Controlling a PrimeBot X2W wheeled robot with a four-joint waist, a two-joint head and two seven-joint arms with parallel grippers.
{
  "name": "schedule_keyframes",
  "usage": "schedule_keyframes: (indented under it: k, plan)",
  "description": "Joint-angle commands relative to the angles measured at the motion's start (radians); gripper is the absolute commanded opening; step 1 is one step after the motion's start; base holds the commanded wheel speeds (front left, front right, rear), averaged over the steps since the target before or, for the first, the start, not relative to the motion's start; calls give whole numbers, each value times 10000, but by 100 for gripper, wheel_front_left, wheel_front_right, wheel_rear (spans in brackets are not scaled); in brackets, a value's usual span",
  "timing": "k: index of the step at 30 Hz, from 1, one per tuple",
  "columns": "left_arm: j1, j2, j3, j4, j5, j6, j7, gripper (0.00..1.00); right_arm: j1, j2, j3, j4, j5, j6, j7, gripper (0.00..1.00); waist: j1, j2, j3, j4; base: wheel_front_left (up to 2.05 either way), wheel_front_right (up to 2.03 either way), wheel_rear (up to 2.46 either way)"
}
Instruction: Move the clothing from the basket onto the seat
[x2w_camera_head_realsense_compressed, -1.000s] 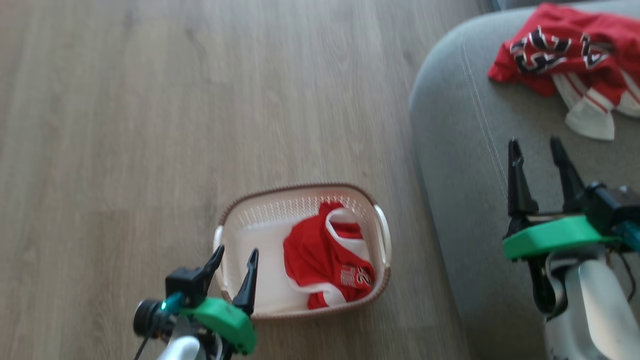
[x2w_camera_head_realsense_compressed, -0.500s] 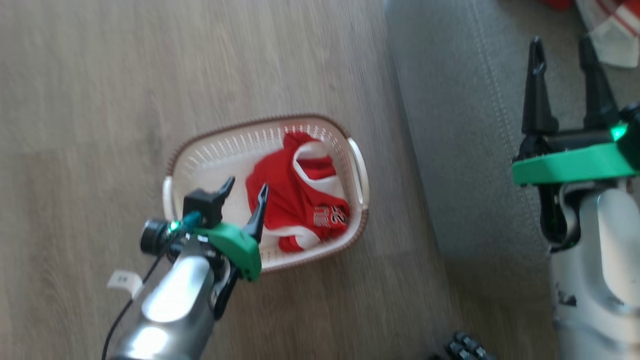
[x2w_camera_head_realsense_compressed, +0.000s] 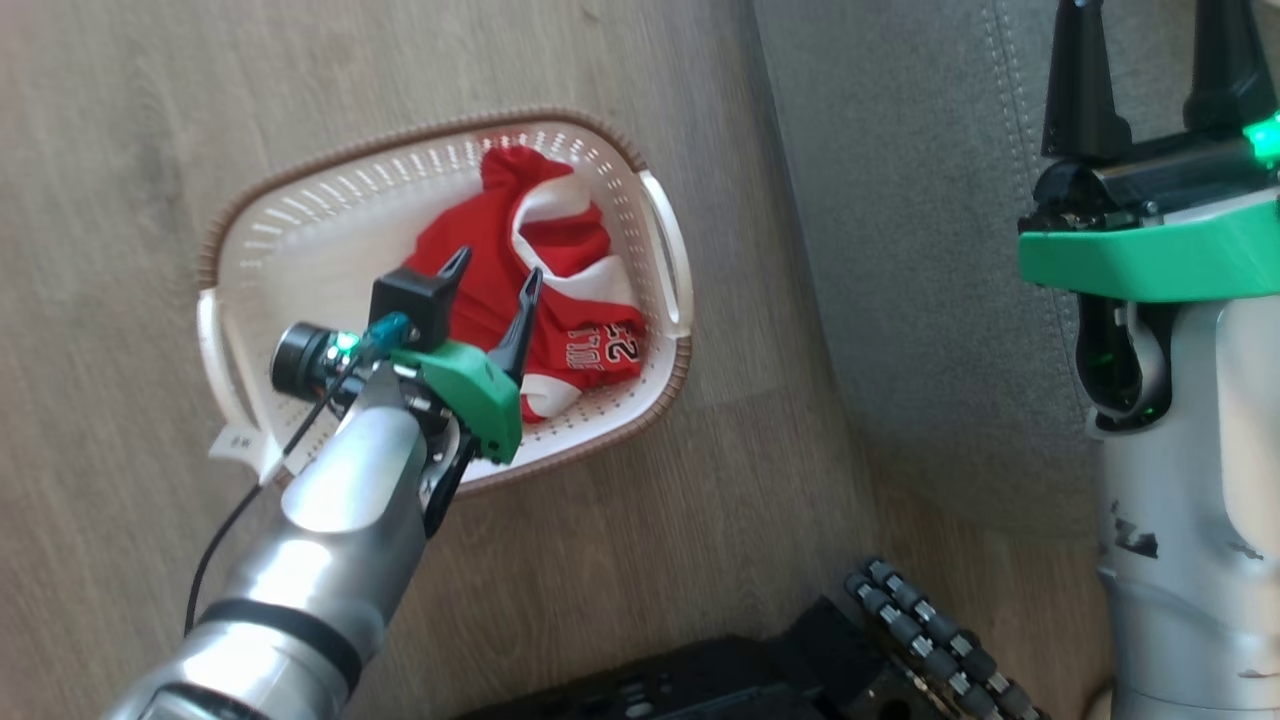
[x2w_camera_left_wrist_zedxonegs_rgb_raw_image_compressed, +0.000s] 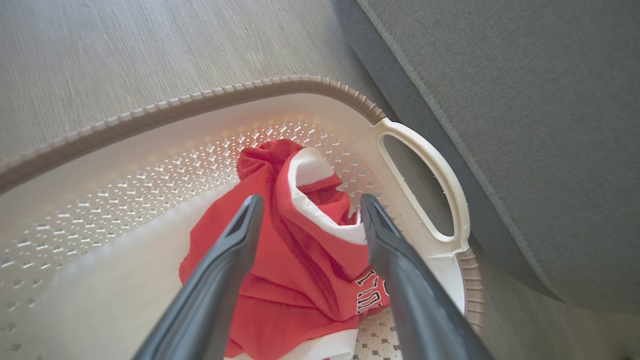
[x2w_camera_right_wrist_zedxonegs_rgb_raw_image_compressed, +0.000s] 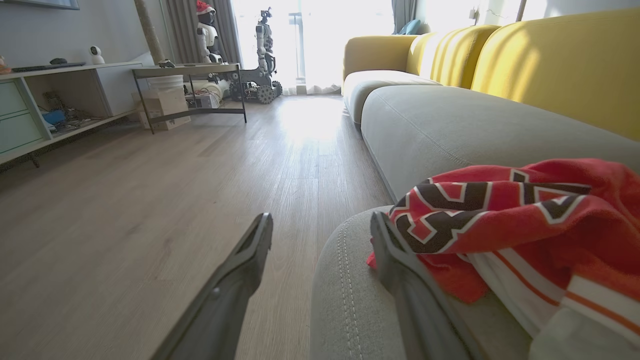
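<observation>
Shorts (x2w_camera_head_realsense_compressed: 585, 318), red with white trim, lie bunched in the basket (x2w_camera_head_realsense_compressed: 300, 190), at the end nearest the seat (x2w_camera_head_realsense_compressed: 900, 250). My left gripper (x2w_camera_head_realsense_compressed: 498, 265) hangs over the basket, just above the shorts, its two fingers apart and holding nothing. The basket sits on the wood floor (x2w_camera_head_realsense_compressed: 100, 300), just beside the seat. My right gripper (x2w_camera_head_realsense_compressed: 1150, 60) is away from the basket, over the seat, fingers apart too. A red jersey (x2w_camera_right_wrist_zedxonegs_rgb_raw_image_compressed: 525, 215) lies on the seat near it.
</observation>
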Motion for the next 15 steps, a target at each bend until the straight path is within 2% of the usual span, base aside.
schedule_keyframes:
  k: [1, 9, 15]
  plan:
    - [-147, 73, -4, -43, -109, 17, 42, 100, -89, 9, 252, -489, 108, -4, -60, 100, -1, 1, 397, -278, 0, 0, 0]
    - [-878, 71, -431, 625, -347, 203, 292, 100, -276, 9, 608, -958, 365, -4, -60, 100, -1, 1, 1108, -611, 0, 0, 0]
    - [-1507, 71, -466, 1405, -441, 641, 360, 100, -366, 9, 857, -1320, 457, -4, -60, 100, -1, 1, 1563, -772, 0, 0, 0]
